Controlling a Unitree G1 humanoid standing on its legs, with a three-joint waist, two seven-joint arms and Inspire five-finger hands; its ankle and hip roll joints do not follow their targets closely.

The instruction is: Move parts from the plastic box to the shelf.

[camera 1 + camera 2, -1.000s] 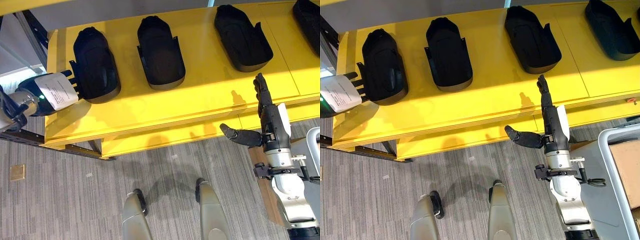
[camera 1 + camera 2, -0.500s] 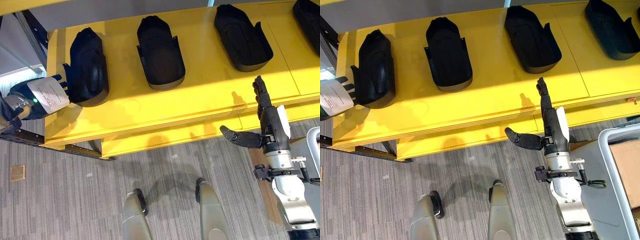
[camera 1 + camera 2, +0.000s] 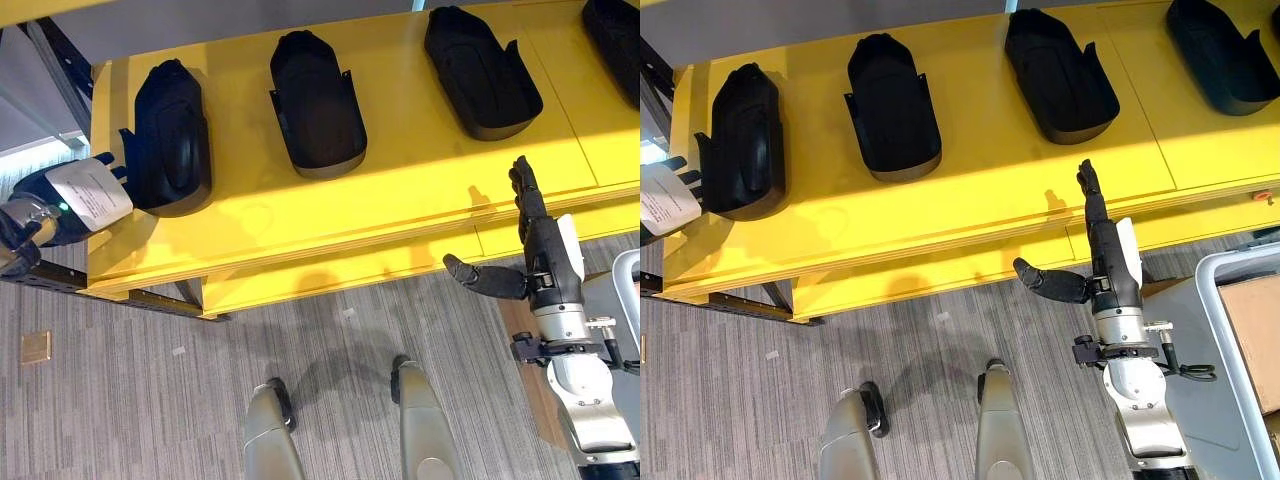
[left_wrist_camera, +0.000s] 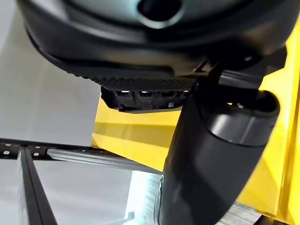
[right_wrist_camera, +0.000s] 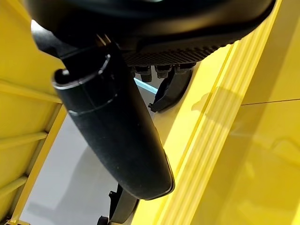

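Note:
Several black shoe-shaped parts lie in a row on the yellow shelf (image 3: 400,170). The leftmost part (image 3: 170,135) stands near the shelf's left end, and my left hand (image 3: 80,195) is beside it, fingers straight and touching its left flank. The second part (image 3: 315,105) and third part (image 3: 480,72) lie to its right, and a fourth part (image 3: 612,30) is at the edge. My right hand (image 3: 540,250) is open and empty in front of the shelf's front edge, fingers pointing at the shelf and thumb (image 5: 117,140) spread.
A grey-rimmed container (image 3: 1215,300) with a brown board (image 3: 1255,340) inside stands at the right, close to my right arm. The shelf's dark metal frame (image 3: 60,70) runs past its left end. Grey carpet (image 3: 150,400) lies below the shelf.
The leftmost part has swung from tilted to nearly straight and slid a little left. My left hand has drawn back to the left. The right hand has barely moved.

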